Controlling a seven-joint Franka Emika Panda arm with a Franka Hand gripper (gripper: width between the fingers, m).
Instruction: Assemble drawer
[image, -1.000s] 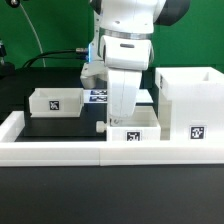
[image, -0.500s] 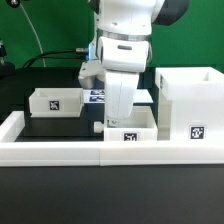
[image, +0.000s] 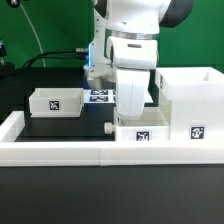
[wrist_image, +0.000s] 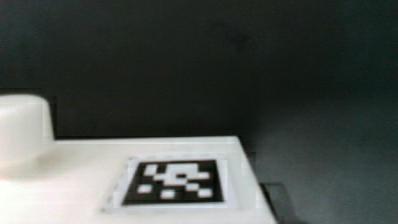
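Note:
A small white drawer tray with a tag stands at the front middle, its knob pointing to the exterior view's left. It sits just beside the tall white case on the right. My gripper reaches down into this tray and is shut on its wall; the fingertips are hidden by the tray. In the wrist view the tray's tagged white face and knob fill the lower part. A second tagged tray rests at the back left.
The low white border wall runs along the front and left of the black table. The marker board lies flat at the back middle, behind my arm. Dark cables and gear stand at the far back left.
My gripper and the front tray have slid together toward the exterior view's right, closing the gap to the tall case. The back left tray has not moved.

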